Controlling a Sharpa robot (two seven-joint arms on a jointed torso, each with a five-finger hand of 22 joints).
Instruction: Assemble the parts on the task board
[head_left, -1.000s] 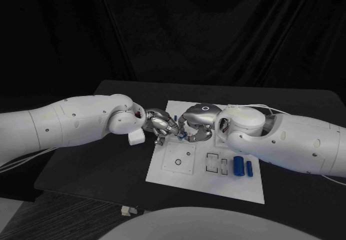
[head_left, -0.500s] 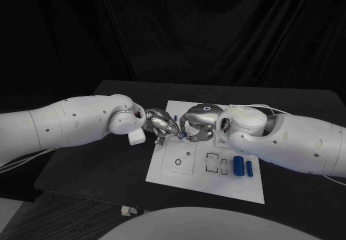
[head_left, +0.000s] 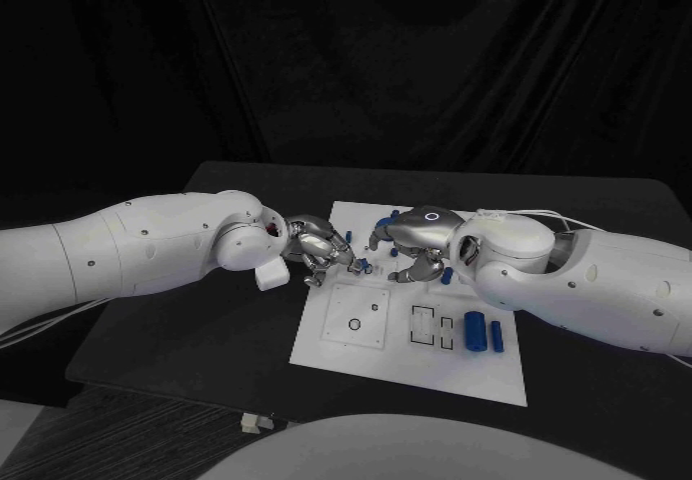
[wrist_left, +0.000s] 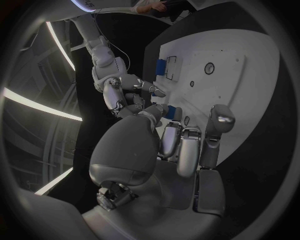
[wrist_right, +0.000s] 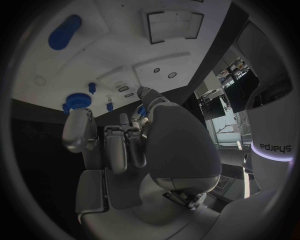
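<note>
The white task board (head_left: 411, 345) lies mid-table. My left hand (head_left: 320, 252) hovers at the board's left edge and pinches a small blue part (wrist_left: 164, 111) at its thumb tip; the part also shows in the head view (head_left: 362, 265). My right hand (head_left: 414, 250) is over the board's far half, fingers apart and holding nothing. A round blue part (wrist_right: 78, 100) sits just off one right fingertip (wrist_right: 78, 127); I cannot tell whether they touch. Two small blue pegs (wrist_right: 92, 88) stand on the board nearby. Two blue cylinders (head_left: 476, 331) lie at the board's right side.
The board has a round socket (head_left: 353, 326) at its near left and rectangular slots (head_left: 428, 327) in the middle. Both white forearms cross the table's sides. Bare black table (head_left: 202, 330) stretches to the left of the board.
The two hands were together over the board's far left part. The right hand has drawn away to the right and spread its fingers; the left hand stays with the small blue part.
</note>
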